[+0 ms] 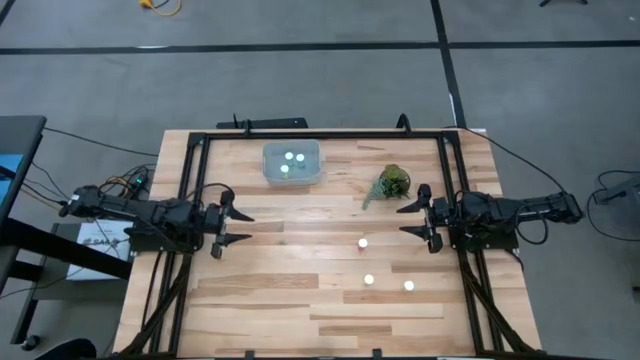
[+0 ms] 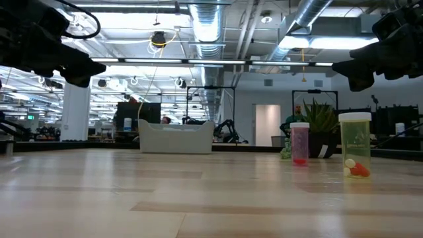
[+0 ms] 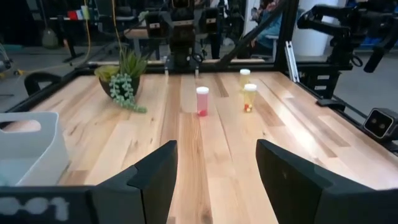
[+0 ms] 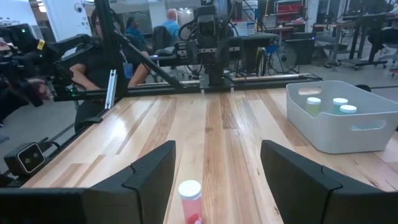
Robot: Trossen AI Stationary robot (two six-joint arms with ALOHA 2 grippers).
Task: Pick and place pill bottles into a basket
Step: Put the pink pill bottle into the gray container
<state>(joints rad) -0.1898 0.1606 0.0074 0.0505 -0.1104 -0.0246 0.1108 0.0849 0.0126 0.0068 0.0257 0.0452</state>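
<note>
Basket [image 1: 292, 163] holds 3 bottles already; 3 pill bottles [image 1: 363, 242] stand near right hand [image 1: 418, 220], spread, empty. Left hand [image 1: 232, 227] spread, waiting at table [image 1: 300, 310] edge.

This is a robotics lab in a big open industrial hall. Exposed silver ducts [image 2: 205, 23] and pipes run under the ceiling with strip lights between them. The wooden surface [image 1: 300, 300] sits in a black metal frame [image 1: 190, 160] on a grey concrete floor [image 1: 300, 90] marked with dark lines. Beyond it stand other rigs, workbenches, and seated people [image 4: 102, 59].
</note>
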